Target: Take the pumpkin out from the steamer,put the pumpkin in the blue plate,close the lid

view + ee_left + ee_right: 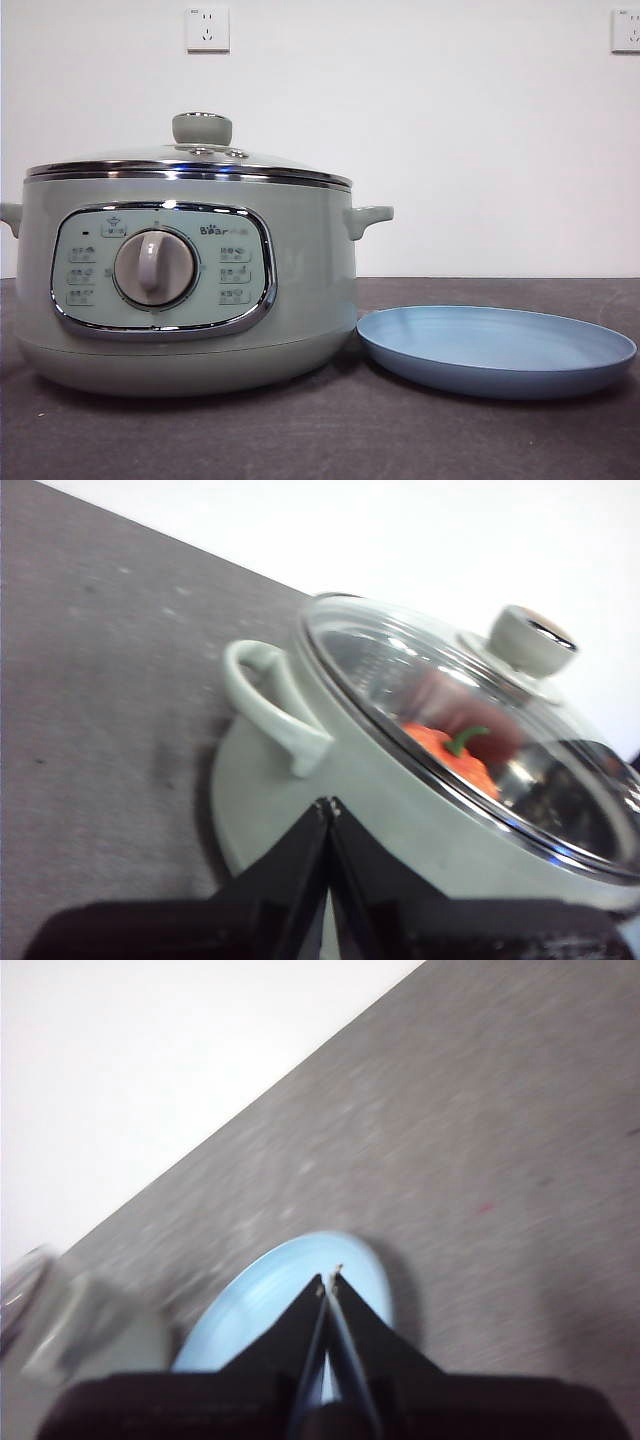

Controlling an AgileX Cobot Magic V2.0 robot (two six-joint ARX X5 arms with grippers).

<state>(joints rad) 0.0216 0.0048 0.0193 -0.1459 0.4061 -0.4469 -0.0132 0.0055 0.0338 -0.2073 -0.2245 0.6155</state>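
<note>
Front cam is sitting low at table level, looking straight across at the wall, close on the steamer [190, 290] and blue plate [497, 350]. Left wrist cam is looking down over its own gripper [329, 805] at the steamer's handle side. Right wrist cam is looking down over its gripper [329, 1280] at the plate, blurred; steamer edge is showing too.

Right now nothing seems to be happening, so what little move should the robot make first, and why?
Probably the left tool, shut and off to the side of the pot, short of its handle, should open and move toward the lid's knob. The glass lid is on, the pumpkin sits under it, and the blue plate is bare. The right tool is shut, off to the side of the plate.
</note>
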